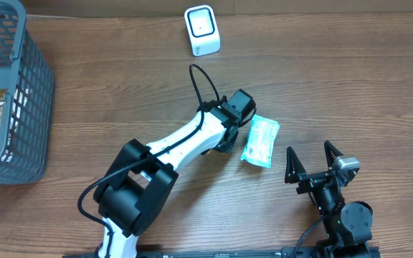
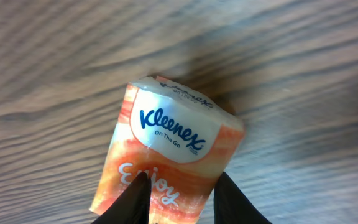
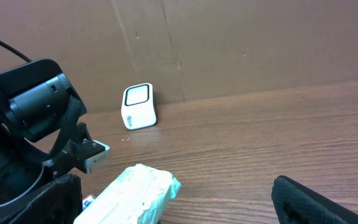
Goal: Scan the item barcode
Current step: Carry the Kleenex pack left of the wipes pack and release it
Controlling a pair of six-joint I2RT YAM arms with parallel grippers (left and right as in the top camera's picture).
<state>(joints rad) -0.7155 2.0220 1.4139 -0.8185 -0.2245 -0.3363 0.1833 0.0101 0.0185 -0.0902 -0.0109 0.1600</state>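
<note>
The item is a Kleenex tissue pack [image 2: 169, 152], orange on the face toward the left wrist camera, with a pale green pack beside it. My left gripper [image 2: 182, 196] is part open over its lower end, one black finger over the orange face and the other at its right edge. From overhead the left gripper [image 1: 244, 131] sits over the orange pack, just left of the pale green one. The white scanner [image 1: 202, 30] [image 3: 138, 106] stands at the table's far edge. My right gripper [image 1: 312, 159] [image 3: 185, 211] is open, near the pack's right. No barcode shows.
A grey plastic basket [image 1: 31, 86] with packaged goods stands at the left edge. A brown cardboard wall [image 3: 241, 43] rises behind the scanner. The left arm's black cable [image 1: 203, 82] loops over the wooden table between scanner and gripper.
</note>
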